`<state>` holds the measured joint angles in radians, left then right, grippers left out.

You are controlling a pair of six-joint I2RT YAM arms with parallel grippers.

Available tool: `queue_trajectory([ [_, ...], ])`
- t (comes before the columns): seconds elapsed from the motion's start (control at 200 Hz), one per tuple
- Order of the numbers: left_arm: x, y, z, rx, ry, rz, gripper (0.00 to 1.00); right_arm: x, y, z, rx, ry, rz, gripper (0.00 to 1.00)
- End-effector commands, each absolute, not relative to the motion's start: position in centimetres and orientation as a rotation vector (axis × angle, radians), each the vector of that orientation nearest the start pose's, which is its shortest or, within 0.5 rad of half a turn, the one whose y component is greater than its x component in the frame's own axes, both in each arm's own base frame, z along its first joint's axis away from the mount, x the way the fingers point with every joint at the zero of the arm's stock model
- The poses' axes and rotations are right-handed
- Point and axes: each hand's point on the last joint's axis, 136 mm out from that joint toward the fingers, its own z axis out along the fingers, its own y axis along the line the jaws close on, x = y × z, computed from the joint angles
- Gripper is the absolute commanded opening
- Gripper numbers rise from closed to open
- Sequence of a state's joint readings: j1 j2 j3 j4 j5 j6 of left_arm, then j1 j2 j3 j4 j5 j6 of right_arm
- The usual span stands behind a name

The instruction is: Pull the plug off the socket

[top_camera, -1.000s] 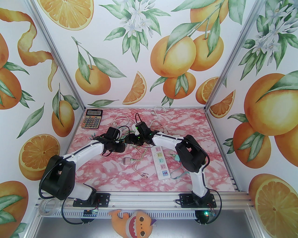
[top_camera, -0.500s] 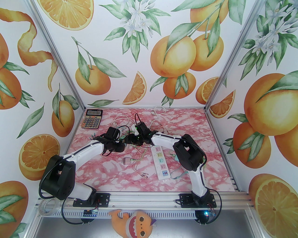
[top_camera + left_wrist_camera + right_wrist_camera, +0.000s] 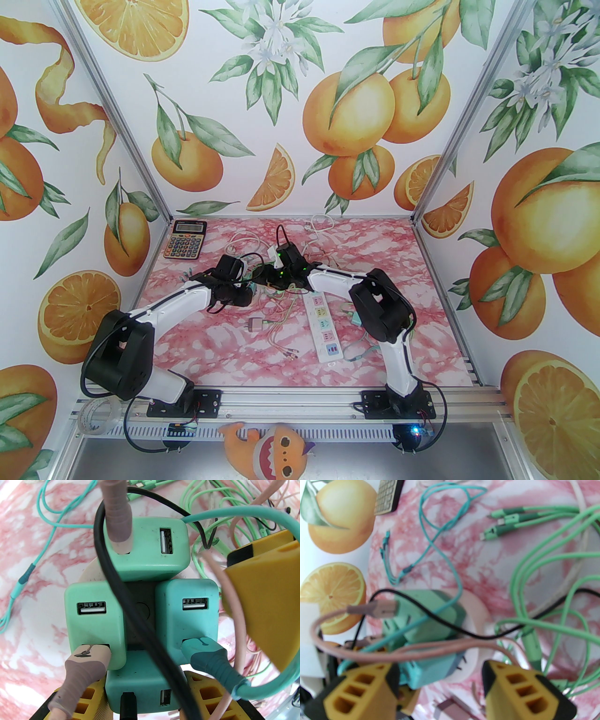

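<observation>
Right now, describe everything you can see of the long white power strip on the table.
The power strip is a long white plastic-looking bar lying flat on the pink marbled table, running near to far just left of the right arm. Five pastel socket panels in different colours line its top, none with a plug in it. Its far end lies by that arm's forearm; whether nearby cables touch it is unclear.

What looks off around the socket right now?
A black cable lies draped across the green chargers and could snag.
</observation>
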<state>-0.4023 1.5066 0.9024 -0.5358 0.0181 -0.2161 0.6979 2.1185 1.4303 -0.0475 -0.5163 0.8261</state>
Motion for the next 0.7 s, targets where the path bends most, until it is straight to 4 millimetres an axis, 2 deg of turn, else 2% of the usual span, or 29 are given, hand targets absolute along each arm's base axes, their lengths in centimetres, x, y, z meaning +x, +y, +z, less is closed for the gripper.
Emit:
queue_trajectory([
  [0.0, 30.9, -15.1, 5.8, 0.322, 2.741, -0.267, 0.45, 35.9, 42.6, 7.1, -0.156, 2.608, 1.339, 0.63],
  [0.26, 31.2, -15.3, 6.0, 0.317, 2.737, -0.278, 0.45, 34.3, 41.8, 5.5, -0.161, 2.660, 1.319, 0.63],
  [0.37, 31.2, -15.5, 6.1, 0.318, 2.734, -0.286, 0.45, 34.1, 40.9, 3.8, -0.166, 2.716, 1.221, 0.61],
  [0.44, 31.3, -15.5, 6.2, 0.315, 2.733, -0.288, 0.44, 34.0, 40.1, 2.7, -0.161, 2.752, 1.147, 0.56],
  [0.696, 31.9, -15.9, 7.8, 0.242, 2.692, -0.357, 0.42, 33.2, 38.0, 0.7, -0.173, 2.824, 0.992, 0.51],
])
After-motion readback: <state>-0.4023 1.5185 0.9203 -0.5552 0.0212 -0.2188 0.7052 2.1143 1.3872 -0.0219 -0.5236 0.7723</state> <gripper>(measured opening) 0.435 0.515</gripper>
